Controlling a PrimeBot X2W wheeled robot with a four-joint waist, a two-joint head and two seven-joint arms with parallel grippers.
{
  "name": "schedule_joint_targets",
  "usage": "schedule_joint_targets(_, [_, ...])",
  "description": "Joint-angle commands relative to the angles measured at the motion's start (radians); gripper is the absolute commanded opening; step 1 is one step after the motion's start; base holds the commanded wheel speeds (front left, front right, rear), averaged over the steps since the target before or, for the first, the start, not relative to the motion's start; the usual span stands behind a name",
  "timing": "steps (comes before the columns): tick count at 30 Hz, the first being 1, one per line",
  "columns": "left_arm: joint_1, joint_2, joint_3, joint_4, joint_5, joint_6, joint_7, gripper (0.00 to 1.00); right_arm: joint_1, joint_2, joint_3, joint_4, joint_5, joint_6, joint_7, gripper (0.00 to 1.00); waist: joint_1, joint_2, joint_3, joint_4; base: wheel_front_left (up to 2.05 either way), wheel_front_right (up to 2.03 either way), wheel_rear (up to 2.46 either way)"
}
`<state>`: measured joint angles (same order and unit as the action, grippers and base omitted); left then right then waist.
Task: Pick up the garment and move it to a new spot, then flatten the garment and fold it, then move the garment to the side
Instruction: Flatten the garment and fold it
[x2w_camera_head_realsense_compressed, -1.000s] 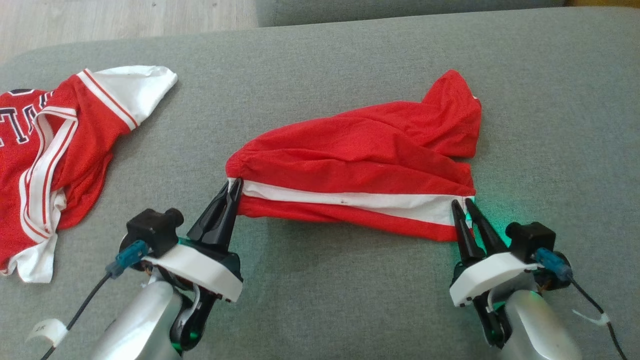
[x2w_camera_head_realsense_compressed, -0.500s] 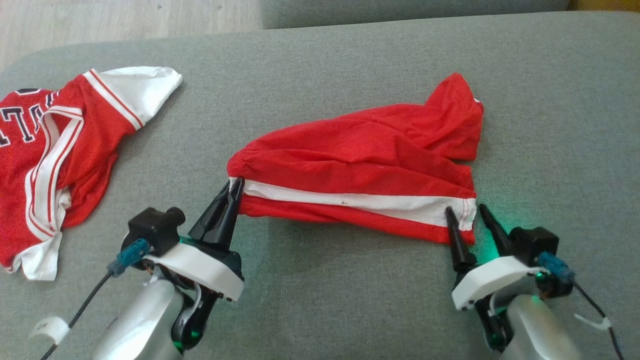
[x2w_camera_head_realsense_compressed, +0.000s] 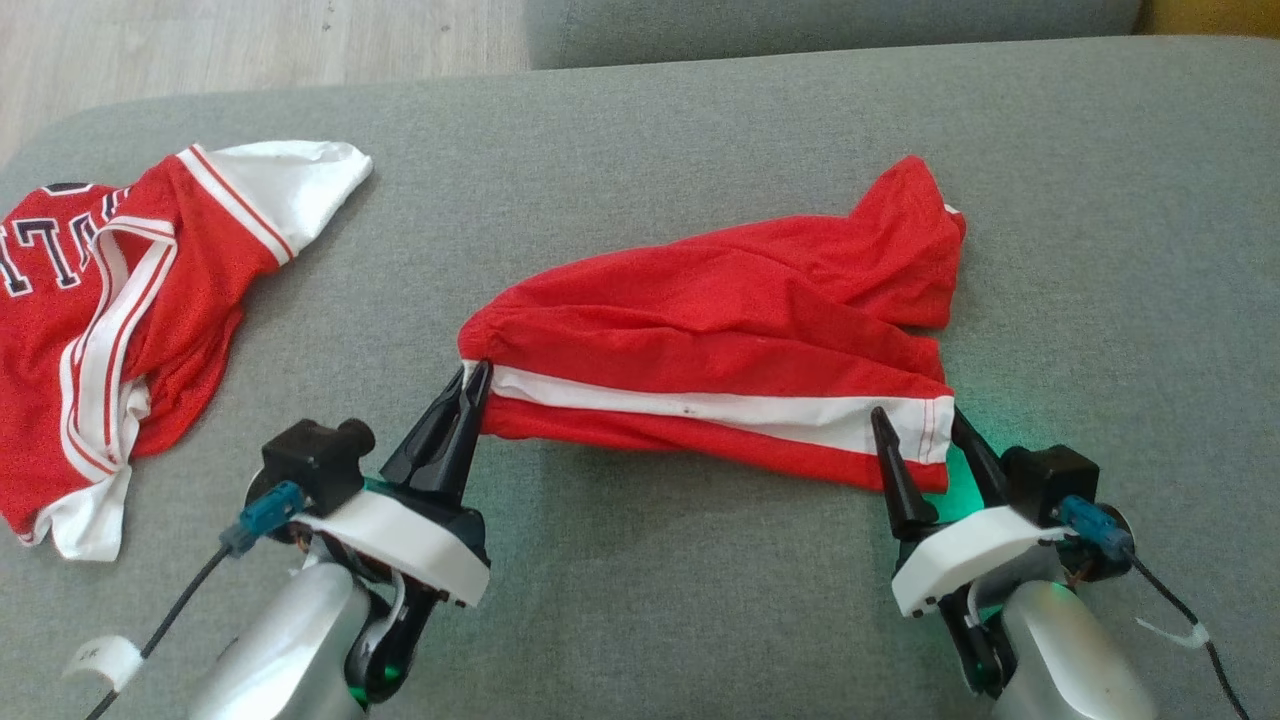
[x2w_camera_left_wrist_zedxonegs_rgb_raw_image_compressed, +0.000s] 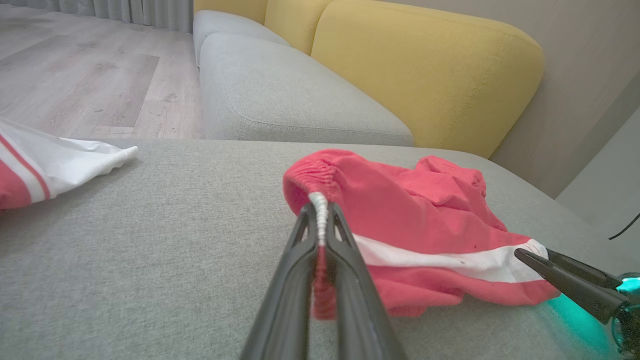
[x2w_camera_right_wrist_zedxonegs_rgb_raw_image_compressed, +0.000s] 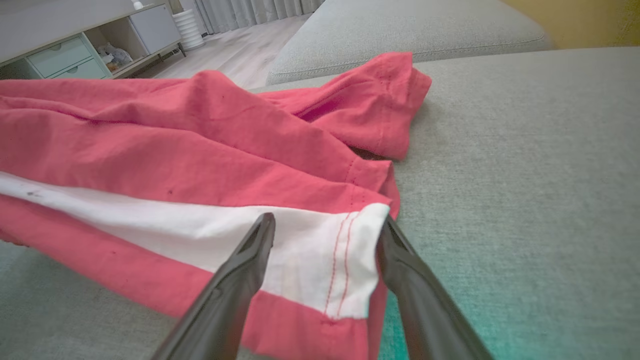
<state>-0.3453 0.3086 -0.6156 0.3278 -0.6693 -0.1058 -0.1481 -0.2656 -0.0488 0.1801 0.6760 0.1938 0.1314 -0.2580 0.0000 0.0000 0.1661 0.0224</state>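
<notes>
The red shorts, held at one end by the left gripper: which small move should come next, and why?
Probably close the right gripper. The left one is shut on the waistband of the red shorts, while the right gripper stands open around the hem corner, and the shorts lie stretched along the grey cushion. Gripping both ends should let them be lifted and spread.

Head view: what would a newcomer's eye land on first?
White-striped red shorts lie centred on the grey cushion. The left tool pinches their gathered end, while the right tool stands open astride the other end. A red-and-white jersey lies crumpled at far left.
</notes>
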Motion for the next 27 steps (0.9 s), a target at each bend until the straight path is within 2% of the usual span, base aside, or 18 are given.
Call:
schedule_joint_targets(1, [-0.049, 0.023, 0.033, -0.021, -0.013, -0.001, -0.011, 0.0, -0.005, -0.001, 0.02, -0.032, -0.003, -0.001, -0.004, 1.0, 0.0, 0.0, -0.002, -0.001, 0.0, 0.0, 0.0])
schedule_joint_targets(6, [-0.049, 0.024, 0.032, -0.023, -0.015, 0.002, -0.012, 0.0, 0.004, -0.001, 0.049, -0.044, 0.015, -0.001, -0.004, 1.0, 0.0, 0.0, 0.002, -0.003, 0.0, 0.0, 0.0])
schedule_joint_targets(7, [-0.05, 0.025, 0.032, -0.024, -0.016, 0.002, -0.012, 0.0, 0.006, -0.001, 0.057, -0.043, 0.024, -0.001, -0.004, 0.95, 0.0, 0.0, 0.003, -0.004, 0.0, 0.0, 0.0])
schedule_joint_targets(8, [-0.05, 0.025, 0.032, -0.024, -0.017, 0.003, -0.013, 0.0, 0.006, -0.001, 0.062, -0.042, 0.029, -0.001, -0.004, 0.82, 0.0, 0.0, 0.004, -0.005, 0.0, 0.0, 0.0])
schedule_joint_targets(9, [-0.05, 0.026, 0.032, -0.025, -0.017, 0.003, -0.014, 0.0, 0.004, -0.001, 0.065, -0.041, 0.032, -0.001, -0.004, 0.59, 0.0, 0.0, 0.005, -0.005, 0.0, 0.0, 0.0])
schedule_joint_targets(10, [-0.05, 0.026, 0.032, -0.025, -0.018, 0.004, -0.014, 0.0, 0.002, -0.001, 0.067, -0.04, 0.032, -0.001, -0.004, 0.4, 0.0, 0.0, 0.006, -0.006, 0.0, 0.0, 0.0])
schedule_joint_targets(11, [-0.051, 0.027, 0.032, -0.025, -0.018, 0.004, -0.014, 0.0, -0.001, -0.001, 0.069, -0.039, 0.032, -0.001, -0.004, 0.15, 0.0, 0.0, 0.007, -0.006, 0.0, 0.0, 0.0])
schedule_joint_targets(12, [-0.051, 0.027, 0.031, -0.025, -0.019, 0.003, -0.014, 0.0, -0.003, -0.001, 0.069, -0.038, 0.033, -0.001, -0.004, 0.0, 0.0, 0.0, 0.007, -0.007, 0.0, 0.0, 0.0])
schedule_joint_targets(16, [-0.058, 0.03, 0.032, -0.029, -0.016, 0.004, -0.023, 0.0, -0.014, -0.001, 0.044, -0.06, 0.022, -0.001, -0.004, 0.0, 0.0, 0.0, 0.009, -0.008, 0.0, 0.0, 0.0])
schedule_joint_targets(21, [-0.11, 0.042, 0.036, -0.057, -0.007, 0.0, -0.023, 0.0, -0.052, -0.001, -0.064, -0.192, 0.003, -0.001, -0.004, 0.0, 0.0, 0.0, 0.029, -0.021, 0.0, 0.0, 0.0])
schedule_joint_targets(24, [-0.192, 0.058, 0.035, -0.086, 0.004, -0.006, 0.002, 0.0, -0.119, -0.017, -0.135, -0.288, -0.008, -0.001, -0.004, 0.0, 0.0, 0.0, 0.054, -0.035, 0.0, 0.0, 0.0])
schedule_joint_targets(27, [-0.329, 0.065, 0.024, -0.117, 0.022, -0.014, 0.043, 0.0, -0.236, -0.064, -0.171, -0.356, -0.019, -0.001, -0.004, 0.0, 0.0, 0.0, 0.098, -0.049, 0.0, 0.0, 0.0])
